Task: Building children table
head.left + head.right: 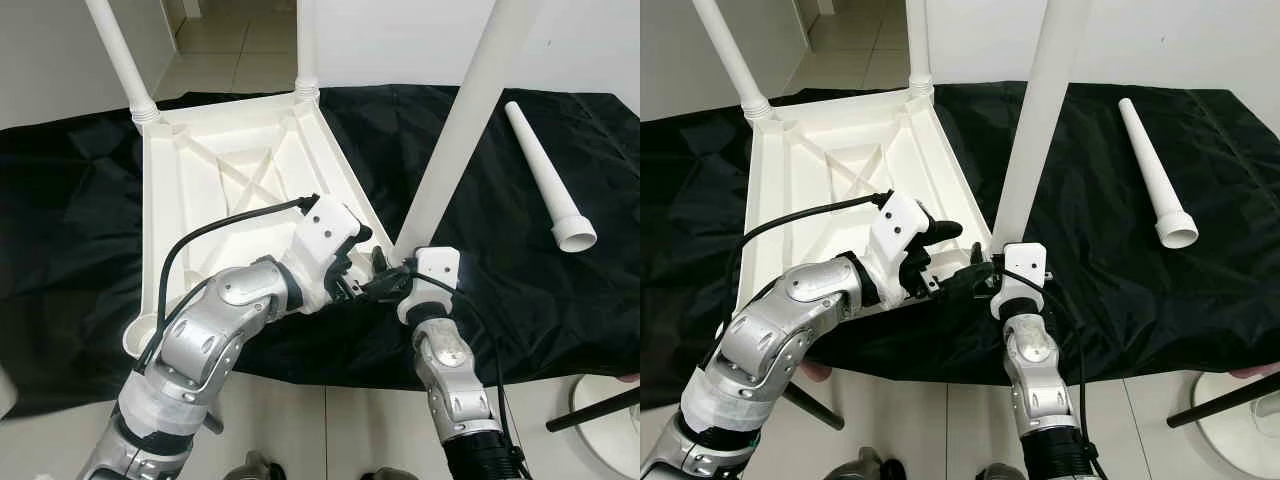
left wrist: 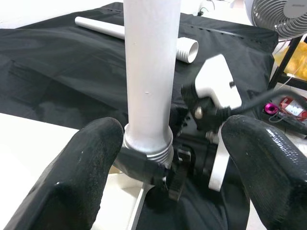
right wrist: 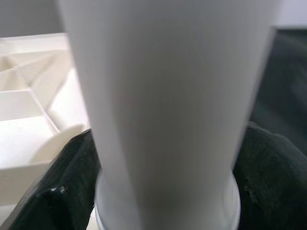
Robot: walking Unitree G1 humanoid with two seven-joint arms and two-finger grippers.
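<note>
Here the white tabletop (image 1: 230, 170) lies upside down on a black cloth (image 1: 480, 290), two legs already standing in its far corners (image 1: 118, 55) (image 1: 306, 50). A third leg (image 1: 465, 120) stands nearly upright at the near corner, leaning slightly to the right, its ringed base at the socket there. The right gripper (image 1: 388, 284) is clamped on that leg just above the base; in the right wrist view its dark fingers (image 3: 268, 167) press on both sides of the white tube. The left gripper (image 1: 352, 268) sits beside the same corner with its fingers (image 2: 91, 177) spread apart, the leg's base between them but not touching either one. A fourth leg (image 1: 548, 178) lies loose on the cloth, well off to the right.
</note>
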